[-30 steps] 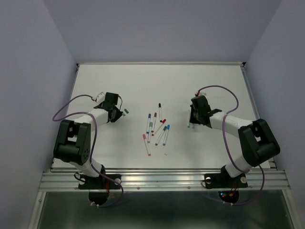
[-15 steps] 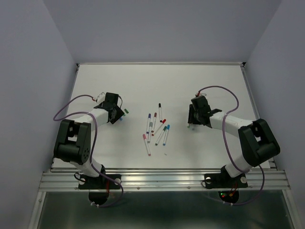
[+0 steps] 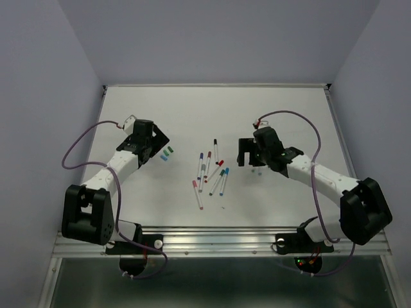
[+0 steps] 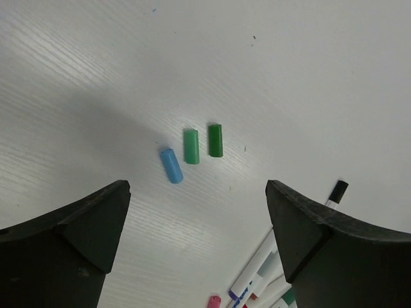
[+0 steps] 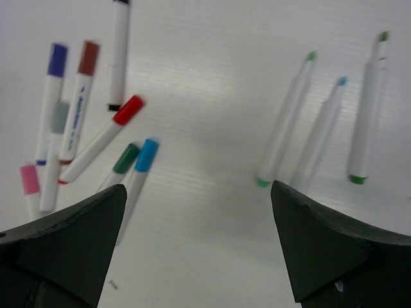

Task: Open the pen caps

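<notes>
Pens [image 5: 96, 144]: light, stiff, smooth, probably roll easily.
Grip place: the cap [image 5: 128, 109] and the white middle.
Left end effector [image 4: 197, 192]: released, empty.
Right end effector [image 5: 197, 190]: released, empty.

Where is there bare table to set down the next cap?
Bare: far half of the white table, behind the capped white marker pens, and the near strip before them. Crowded: that cluster, three loose green and blue caps, three uncapped white pens.
</notes>
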